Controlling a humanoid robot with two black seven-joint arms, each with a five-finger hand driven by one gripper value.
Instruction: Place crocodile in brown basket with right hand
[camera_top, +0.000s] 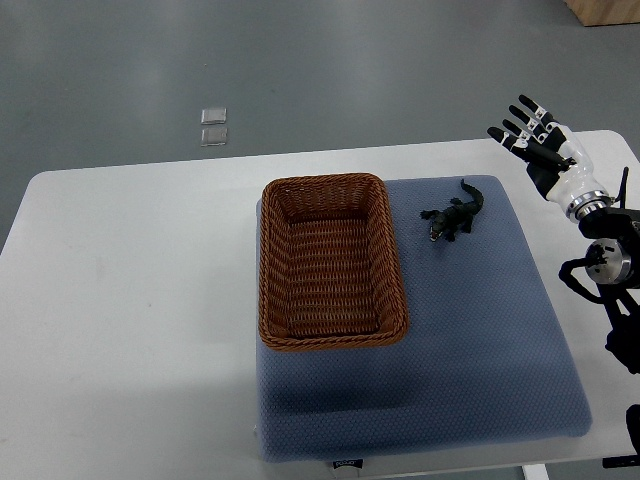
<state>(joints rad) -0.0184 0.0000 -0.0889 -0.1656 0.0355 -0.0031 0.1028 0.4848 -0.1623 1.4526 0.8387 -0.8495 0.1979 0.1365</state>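
Blue-grey padded mat (480, 330): lies flat on the table in the lower centre and right of the frame. Its bottom edge sits close to the table's lower edge, and a small dark tag shows there.
White rounded-corner table (120, 300): fills most of the frame, with its white top showing widest on the left side.
Two small clear square pieces (213, 127): on the grey floor (350, 70), upper left of centre, one just above the other, beyond the table's top edge.
Brown rectangular wicker basket (265, 270): centre of the frame, standing on the left part of the mat with its long sides running top to bottom. Its woven bottom is in plain view.
Dark green toy crocodile (455, 213): on the mat, upper right of centre, outside the basket and near its upper right corner without touching it. It lies diagonally, head toward the lower left and tail toward the upper right.
Black-and-white right hand (540, 145): upper right of the frame, above the table's corner and well apart from the crocodile. Its fingers are spread wide and straight, pointing to the upper left, and grasp nothing.
Black right arm (605, 265): runs down the right edge of the frame.
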